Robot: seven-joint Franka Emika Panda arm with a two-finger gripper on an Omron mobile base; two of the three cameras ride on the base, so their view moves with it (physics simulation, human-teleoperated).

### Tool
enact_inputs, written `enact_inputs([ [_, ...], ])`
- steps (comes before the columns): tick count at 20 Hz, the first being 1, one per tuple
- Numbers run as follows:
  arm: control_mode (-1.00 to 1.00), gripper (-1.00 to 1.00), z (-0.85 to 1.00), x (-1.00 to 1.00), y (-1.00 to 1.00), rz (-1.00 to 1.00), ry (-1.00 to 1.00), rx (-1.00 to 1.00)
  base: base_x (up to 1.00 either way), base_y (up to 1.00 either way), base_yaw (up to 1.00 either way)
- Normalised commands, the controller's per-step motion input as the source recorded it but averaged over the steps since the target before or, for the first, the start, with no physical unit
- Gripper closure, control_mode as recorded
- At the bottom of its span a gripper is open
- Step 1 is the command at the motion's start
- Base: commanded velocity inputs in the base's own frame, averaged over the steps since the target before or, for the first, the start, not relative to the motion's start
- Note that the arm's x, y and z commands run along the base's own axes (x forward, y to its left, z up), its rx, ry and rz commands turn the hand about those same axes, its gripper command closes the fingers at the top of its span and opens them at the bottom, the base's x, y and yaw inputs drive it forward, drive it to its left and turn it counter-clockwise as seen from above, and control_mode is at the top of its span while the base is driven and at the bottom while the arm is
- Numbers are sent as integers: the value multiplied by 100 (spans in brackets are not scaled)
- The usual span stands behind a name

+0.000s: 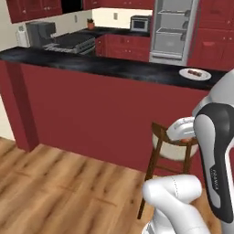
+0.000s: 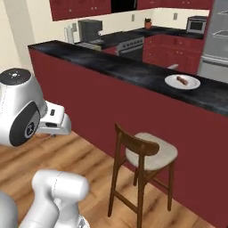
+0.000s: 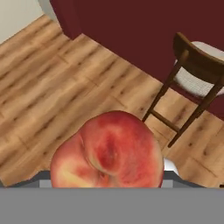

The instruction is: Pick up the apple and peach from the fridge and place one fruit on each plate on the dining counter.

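A red and yellow peach sits low in the hand view, and my gripper is shut on it, with the fingertips hidden behind the fruit. The hand hangs over the wooden floor, in front of the dining counter and below its black top. In the left base view the hand is beside the stool, with a bit of orange under it. One white plate lies on the counter's right part, also seen as plate. A small dark red thing lies on that plate, too small to name as the apple. The fridge stands behind with its inner shelves showing.
A wooden stool with a pale cushion stands against the counter's dark red base, close to my hand; the stool lies ahead of the peach. Behind the counter are a stove and a microwave. Open wooden floor lies to the left.
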Motion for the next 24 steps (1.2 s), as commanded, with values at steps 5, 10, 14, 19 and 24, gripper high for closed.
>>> enact_inputs([
  [5, 100, 100, 0, 0, 0, 0, 0, 0, 100, 1, -50],
  [10, 100, 100, 0, 0, 0, 0, 0, 0, 93, 19, -62],
  [14, 100, 100, 0, 0, 0, 0, 0, 0, 55, 64, -64],
  [19, 100, 100, 0, 0, 0, 0, 0, 0, 57, 96, -61],
  [24, 100, 100, 0, 0, 0, 0, 0, 0, 63, 68, -72],
])
